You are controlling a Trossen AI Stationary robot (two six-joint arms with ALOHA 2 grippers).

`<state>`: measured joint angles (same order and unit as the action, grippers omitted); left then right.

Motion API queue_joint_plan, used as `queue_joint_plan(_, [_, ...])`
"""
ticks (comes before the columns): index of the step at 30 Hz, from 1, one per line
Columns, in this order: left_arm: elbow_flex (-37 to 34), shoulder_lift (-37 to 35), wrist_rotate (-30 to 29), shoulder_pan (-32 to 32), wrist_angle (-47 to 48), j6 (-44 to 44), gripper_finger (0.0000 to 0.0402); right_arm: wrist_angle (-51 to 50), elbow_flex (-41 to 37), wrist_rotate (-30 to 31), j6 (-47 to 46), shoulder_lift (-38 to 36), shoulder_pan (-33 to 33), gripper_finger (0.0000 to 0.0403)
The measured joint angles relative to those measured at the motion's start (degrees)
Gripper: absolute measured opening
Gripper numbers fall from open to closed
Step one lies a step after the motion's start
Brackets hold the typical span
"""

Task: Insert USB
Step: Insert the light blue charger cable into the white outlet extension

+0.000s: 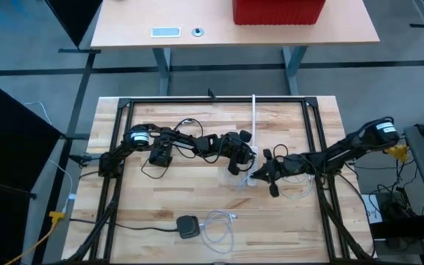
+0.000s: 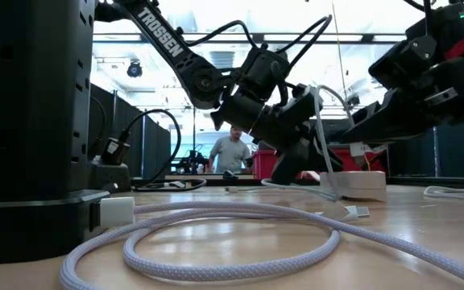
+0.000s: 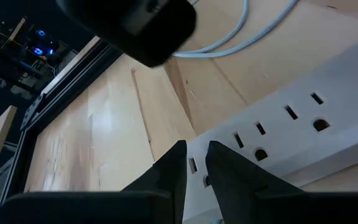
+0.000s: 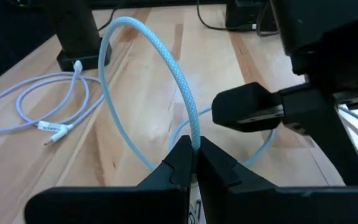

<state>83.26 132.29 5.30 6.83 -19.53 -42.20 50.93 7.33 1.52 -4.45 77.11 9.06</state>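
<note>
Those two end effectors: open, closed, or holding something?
Left end effector: nearly closed at the power strip; hold unclear.
Right end effector: closed on the braided cable.

1. We see both grippers crowded over the white power strip [image 1: 250,179], leaving little room between them.
2. A braided cable [image 4: 166,68] arches beside them.
3. The coiled cable [image 1: 218,227] and black puck [image 1: 188,226] block the near table [image 1: 146,199].

Both arms reach inward at mid-table, left end effector [image 1: 243,163] narrowly parted, right end effector [image 1: 255,175] closed tight.
</note>
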Motion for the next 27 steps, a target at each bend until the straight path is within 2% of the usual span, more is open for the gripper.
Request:
queue_joint_plan(3, [0.0,0.0,0.0,0.0,0.0,0.6,0.0061,4.1,0.0,-0.1,0.0,2.9,0.0,0.0000])
queue_joint_plan(8, [0.0,0.0,0.0,0.0,0.0,0.7,0.0061,5.2,-0.1,-0.1,-0.5,5.3,0.0,0.0000])
queue_joint_plan(27, [-0.1,0.0,-0.1,0.0,0.0,1.2,0.0055,4.2,-1.7,0.0,-0.7,3.1,0.0,0.0000])
